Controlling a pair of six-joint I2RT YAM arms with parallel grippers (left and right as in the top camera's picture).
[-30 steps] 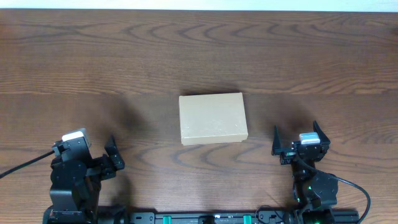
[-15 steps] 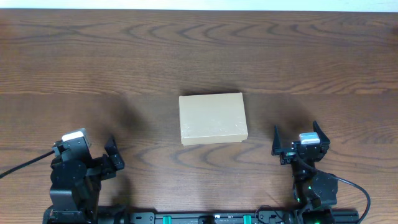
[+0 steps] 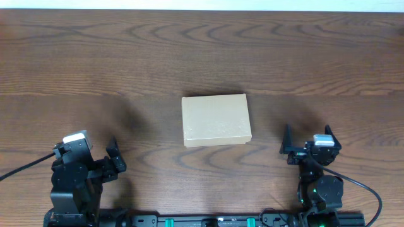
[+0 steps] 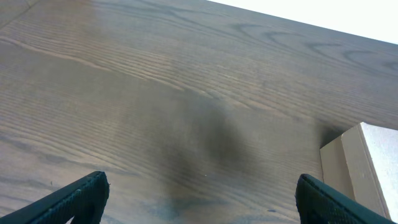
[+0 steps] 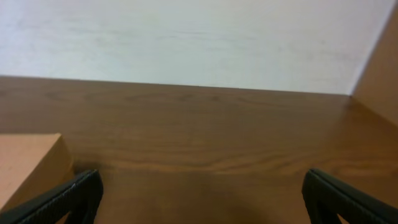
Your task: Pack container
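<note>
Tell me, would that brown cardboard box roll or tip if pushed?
The small tan rectangular cardboard box lies flat and low, so it would probably slide, not roll or tip. Being cardboard, it is likely light and might dent if squeezed.

My table (image 3: 202,50) is dark brown wood with bold, wavy grain running across its width, and it fills nearly all I see from above. Beyond its far edge stands a plain white wall (image 5: 186,43), evenly lit. A tan panel (image 5: 380,68) rises at the right. Soft, blurred shadows lie on the wood
</note>
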